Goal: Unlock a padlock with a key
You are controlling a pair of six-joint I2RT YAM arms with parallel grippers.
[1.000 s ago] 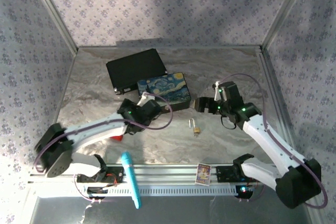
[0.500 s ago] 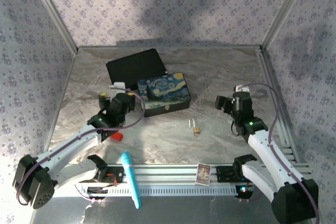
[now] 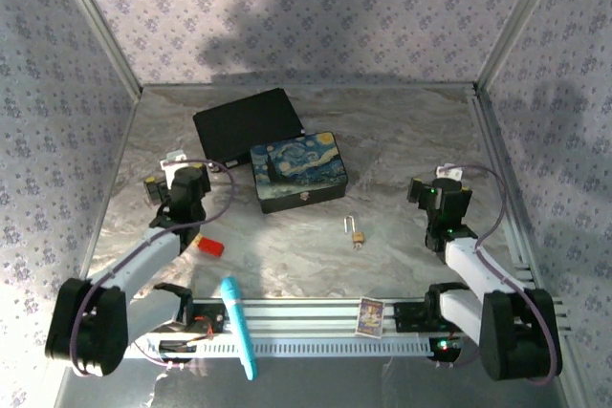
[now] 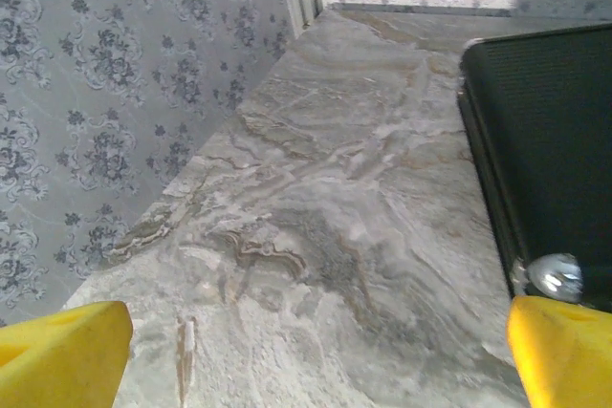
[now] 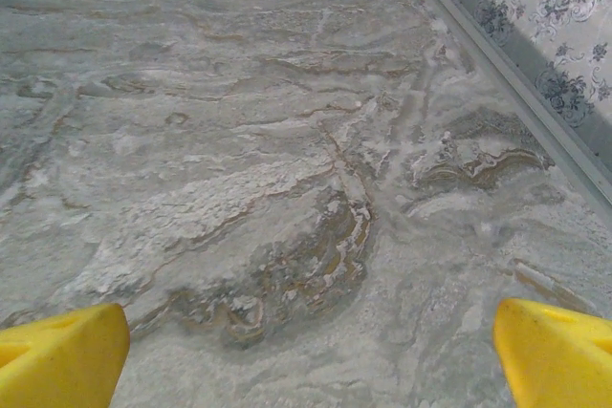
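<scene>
top view: the left pincer point(image 3: 178, 177) and right pincer point(image 3: 438, 186) sit well apart over the table point(image 3: 402, 131), neither touching anything. the padlock point(image 3: 359, 236) lies flat between them, nearer the right pincer, off to that pincer's left and a little back toward the bases. the thin silver piece point(image 3: 345, 225) on it is its shackle. a painted box point(image 3: 298, 171) is to the right of the left pincer, a black case point(image 3: 247, 123) is ahead and to its right, and a red block point(image 3: 211, 246) is behind it.

left wrist view: the yellow fingertips point(image 4: 59, 355) stand wide, with nothing between them. bare table is ahead and the case edge is to the right.

right wrist view: the fingertips point(image 5: 555, 355) are wide too, and empty, over bare table.

risks, as i judge them: the padlock is tiny and flat on smooth stone, so a closing pincer could push it away rather than grip it. neither wrist camera faces the padlock, so a reach could be aimed poorly.

count: 2 pincers, 1 padlock, 1 box, 1 case, 1 block, 1 teal pen point(image 3: 239, 327), 1 card point(image 3: 369, 316).
</scene>
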